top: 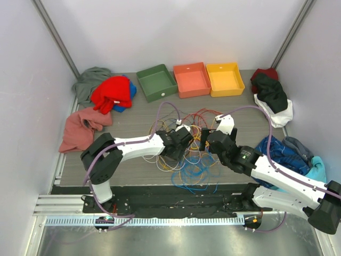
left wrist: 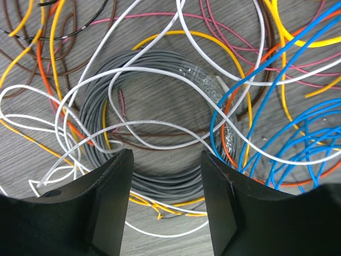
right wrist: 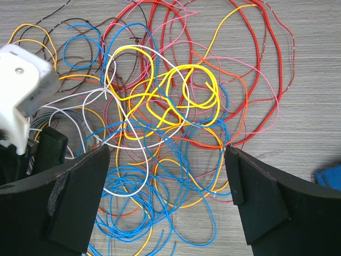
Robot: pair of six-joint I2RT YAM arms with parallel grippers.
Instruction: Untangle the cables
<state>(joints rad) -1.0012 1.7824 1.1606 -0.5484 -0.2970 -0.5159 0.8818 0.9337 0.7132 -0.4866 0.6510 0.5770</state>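
Note:
The cables (top: 194, 154) lie in a loose tangle of blue, yellow, orange, red, pink, white and brown loops in the middle of the table. My left gripper (top: 186, 140) hangs over the tangle's left part. In the left wrist view it (left wrist: 166, 157) is open with nothing between its fingers, above a grey coiled cable (left wrist: 96, 106) crossed by white and blue wires. My right gripper (top: 209, 140) faces it from the right. It (right wrist: 166, 152) stands wide open above blue loops (right wrist: 133, 213), with thick yellow cable (right wrist: 184, 69) and red cable (right wrist: 266, 32) beyond.
A green bin (top: 156, 82), a salmon bin (top: 192, 79) and a yellow bin (top: 225, 78) stand at the back. Clothes lie round the edges: red (top: 112, 93) and pink (top: 80, 128) at left, dark and white (top: 272, 98) and blue (top: 287, 154) at right.

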